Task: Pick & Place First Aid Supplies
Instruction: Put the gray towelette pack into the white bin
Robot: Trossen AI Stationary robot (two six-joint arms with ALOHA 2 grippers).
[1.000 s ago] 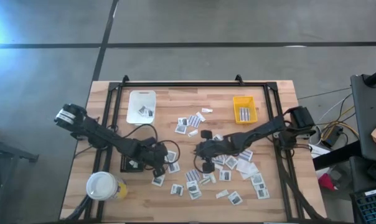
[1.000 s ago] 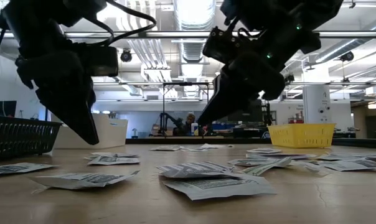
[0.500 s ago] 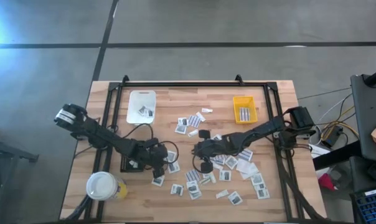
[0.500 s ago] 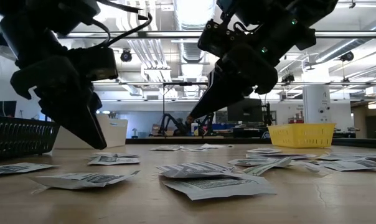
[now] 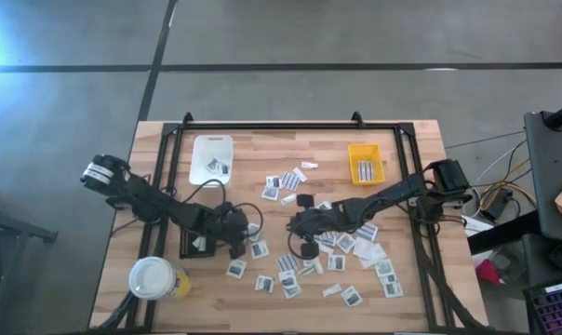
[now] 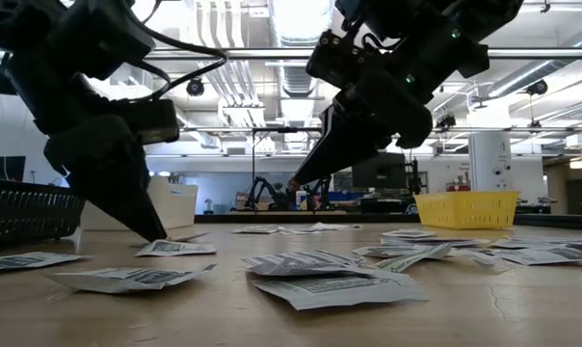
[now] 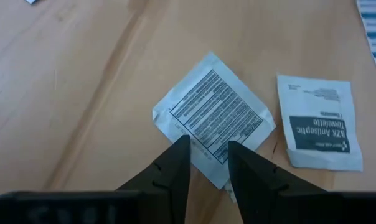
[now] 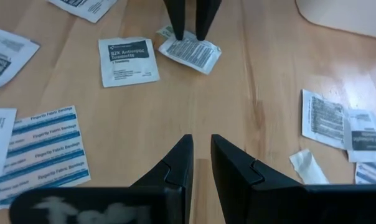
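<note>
Left wrist view shows the left gripper [image 7: 206, 154], fingers spread, straddling a thin, flat white paper packet [image 7: 214, 116], likely light, limp and best pinched at its edge.

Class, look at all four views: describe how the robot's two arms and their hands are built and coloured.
Both arms are dark, jointed links with black cables looping alongside. The left arm carries a white label near its base. The left hand and right hand each end in two black, tapered, wedge-shaped fingers.

grey concrete floor [image 5: 309, 37], ceiling lights [image 6: 296, 17]
</note>
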